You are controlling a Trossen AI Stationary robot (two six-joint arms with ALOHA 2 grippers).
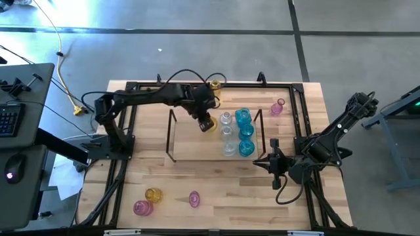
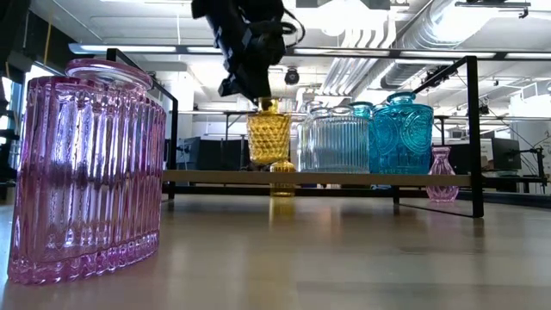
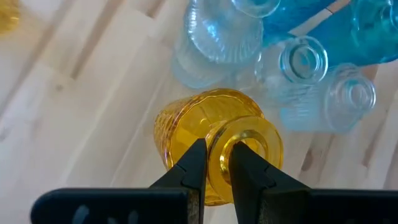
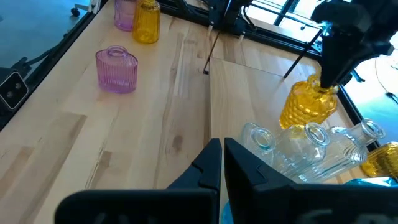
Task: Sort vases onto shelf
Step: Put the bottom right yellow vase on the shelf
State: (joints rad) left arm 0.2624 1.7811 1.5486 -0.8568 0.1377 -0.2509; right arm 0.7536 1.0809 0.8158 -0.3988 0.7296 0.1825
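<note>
The left gripper [image 3: 216, 163] pinches the rim of an amber vase [image 3: 208, 134], its fingers nearly closed on the neck's lip. The vase is yellow glass with a diamond-textured bulbous body, upright on the shelf [image 1: 190, 141] just beside the clear vases [image 1: 227, 134]. Past those stand the cyan vases [image 1: 245, 131], all grouped toward one end of the light-wood board. The right gripper [image 4: 221, 163] waits with fingers fully closed over the table [image 1: 230, 190]. A ribbed pink vase [image 4: 116, 68] stands on the tabletop.
</note>
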